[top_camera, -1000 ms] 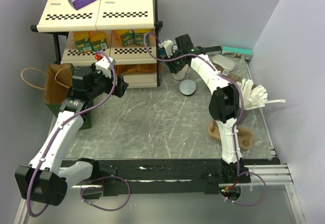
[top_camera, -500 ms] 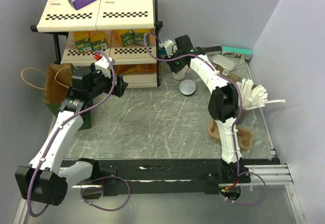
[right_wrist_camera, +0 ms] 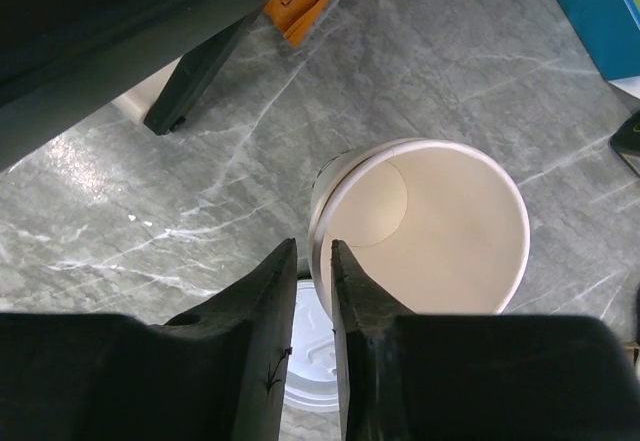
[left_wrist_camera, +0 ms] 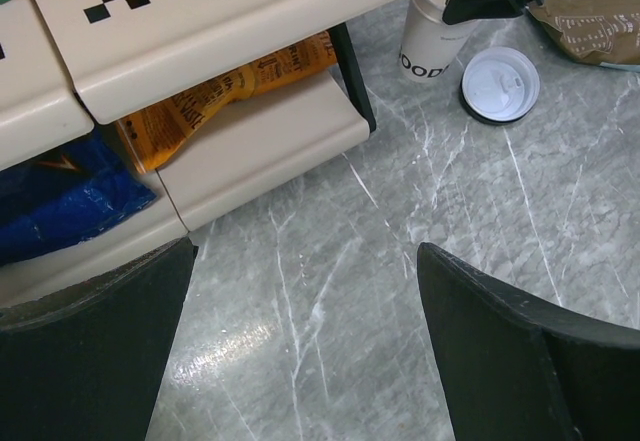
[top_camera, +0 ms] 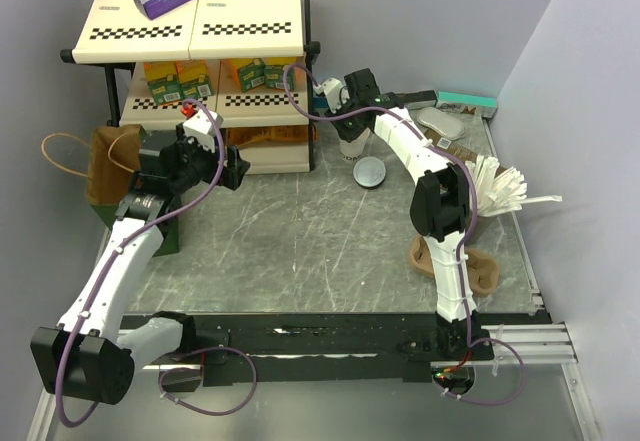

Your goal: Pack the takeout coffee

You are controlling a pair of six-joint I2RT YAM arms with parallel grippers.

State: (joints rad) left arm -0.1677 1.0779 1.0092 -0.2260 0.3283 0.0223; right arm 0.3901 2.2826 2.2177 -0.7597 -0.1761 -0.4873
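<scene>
A white takeout coffee cup (top_camera: pixel 352 145) stands upright and without a lid by the shelf's right leg. It shows again in the left wrist view (left_wrist_camera: pixel 432 36) and the right wrist view (right_wrist_camera: pixel 430 231). Its white lid (top_camera: pixel 370 173) lies flat on the table beside it. My right gripper (right_wrist_camera: pixel 312 251) hangs over the cup's rim, one finger inside the cup and the other outside the wall. The jaws are narrow, with a thin gap left on the outer side. My left gripper (left_wrist_camera: pixel 305 249) hovers wide open over bare table before the shelf, holding nothing.
A cream shelf unit (top_camera: pixel 200 21) with snack packets fills the back left. A brown paper bag (top_camera: pixel 105 166) stands at the left edge. A brown pulp cup tray (top_camera: pixel 480 271) lies near right, white sticks (top_camera: pixel 500 186) fan out behind it, and packets (left_wrist_camera: pixel 590 11) lie at the back right.
My right gripper's jaws have narrowed around the cup's wall. The left arm has stayed in place, its gripper still wide open.
</scene>
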